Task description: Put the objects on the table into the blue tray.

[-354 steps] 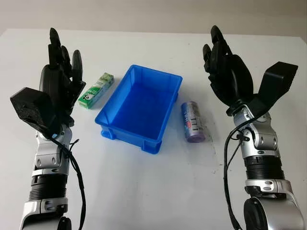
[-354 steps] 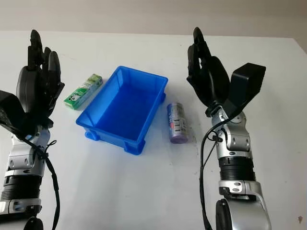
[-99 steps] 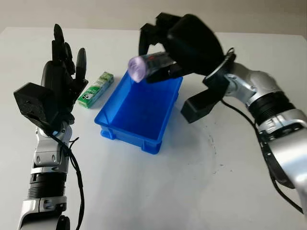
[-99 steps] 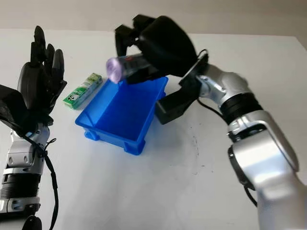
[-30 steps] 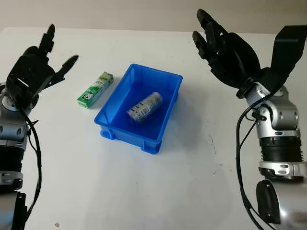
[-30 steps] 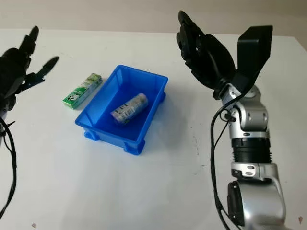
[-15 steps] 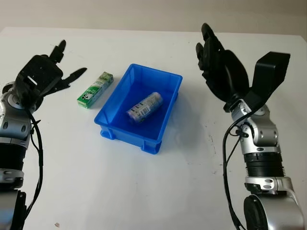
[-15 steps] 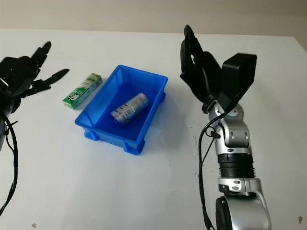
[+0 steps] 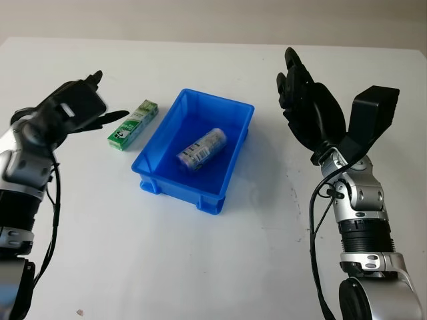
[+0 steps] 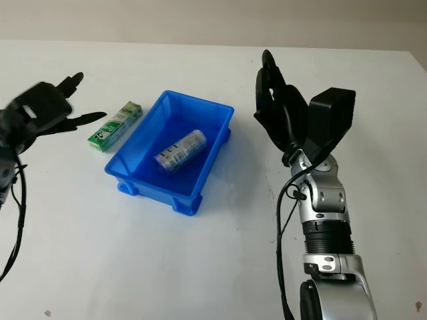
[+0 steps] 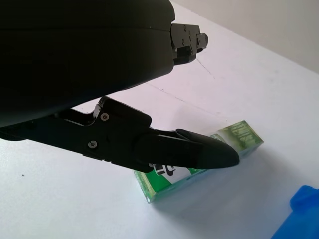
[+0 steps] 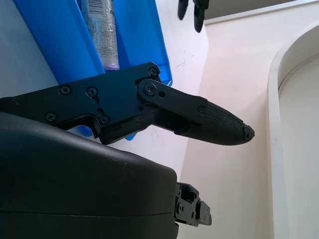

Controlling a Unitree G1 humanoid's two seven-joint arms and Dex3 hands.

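1. Left robot hand (image 9: 73, 110): open, holding nothing, raised over the white counter (image 9: 220, 260) just left of the green gum box (image 9: 133, 125); one fingertip (image 11: 214, 153) reaches over the box's near half.
2. Green gum box: lies flat on the counter, just left of the blue tray (image 9: 230, 170); its print is unreadable.
3. Labelled can (image 9: 201, 149): lies on its side inside the tray; label text illegible.
4. Right robot hand (image 9: 308, 110): open, empty, raised right of the tray.
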